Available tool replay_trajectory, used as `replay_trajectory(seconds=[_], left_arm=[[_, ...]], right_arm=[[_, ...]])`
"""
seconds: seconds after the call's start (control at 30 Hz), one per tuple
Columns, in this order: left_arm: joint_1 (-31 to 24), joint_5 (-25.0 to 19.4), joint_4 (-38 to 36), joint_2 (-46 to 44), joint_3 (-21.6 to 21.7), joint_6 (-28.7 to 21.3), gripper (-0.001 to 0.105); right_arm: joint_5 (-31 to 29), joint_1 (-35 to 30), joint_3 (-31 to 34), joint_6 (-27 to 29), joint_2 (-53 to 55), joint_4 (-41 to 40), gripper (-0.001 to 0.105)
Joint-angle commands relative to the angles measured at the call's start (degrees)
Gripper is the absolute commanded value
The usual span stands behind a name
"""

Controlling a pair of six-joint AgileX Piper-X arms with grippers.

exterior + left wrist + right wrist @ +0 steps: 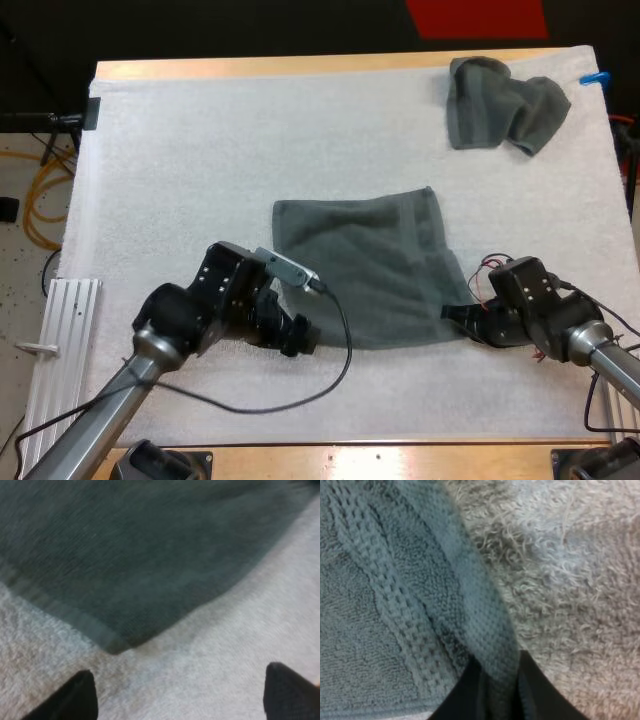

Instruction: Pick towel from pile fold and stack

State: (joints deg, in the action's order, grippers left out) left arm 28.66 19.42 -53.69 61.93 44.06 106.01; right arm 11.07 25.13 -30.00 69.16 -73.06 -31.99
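At the lower left of the high view, the left gripper (300, 337) is raised over the fluffy white mat (180, 170). Its 2 black fingers (75, 700) are spread and clear of cloth, just short of a rounded corner of the flat towel (370, 270). This dark grey-green terry piece lies roughly square at the centre of the surface (400, 458). At its lower right corner the right gripper (458, 315) pinches the ribbed hem. A crumpled towel (500, 105) sits lumped at the upper right.
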Motion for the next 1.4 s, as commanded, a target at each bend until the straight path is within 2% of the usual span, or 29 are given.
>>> replay_trajectory(seconds=[0.0,0.3,0.5,0.77,0.93,1.0,1.2,1.37], left_arm=[[0.2,-1.2,1.4,0.4,-0.2,1.9,0.066],[0.2,-0.7,9.1,9.7,-6.4,2.3,0.066],[0.2,7.8,16.1,14.8,-7.0,2.3,0.066],[0.2,10.0,19.6,19.9,-7.0,2.3,0.066],[0.2,16.8,19.6,19.9,-7.0,2.3,0.066],[0.2,17.9,19.6,19.9,-7.0,2.2,0.066],[0.2,17.5,19.6,19.9,-7.0,2.2,0.066],[0.2,13.8,19.6,19.9,-7.0,3.1,0.063]], right_arm=[[0.0,-0.3,0.0,0.5,0.3,-0.5,0.000],[0.8,-0.3,0.0,0.5,0.3,-0.5,0.000],[1.2,-0.3,0.0,0.5,0.3,-0.5,0.000],[1.9,-0.3,0.0,0.5,0.3,-0.5,0.000],[1.9,-0.3,0.0,0.5,0.3,-0.5,0.000],[1.9,-0.3,0.0,0.5,0.3,-0.5,0.000],[1.9,-0.3,0.0,0.5,0.3,-0.5,0.000],[1.9,-0.3,0.0,0.5,0.3,-0.5,0.000]])
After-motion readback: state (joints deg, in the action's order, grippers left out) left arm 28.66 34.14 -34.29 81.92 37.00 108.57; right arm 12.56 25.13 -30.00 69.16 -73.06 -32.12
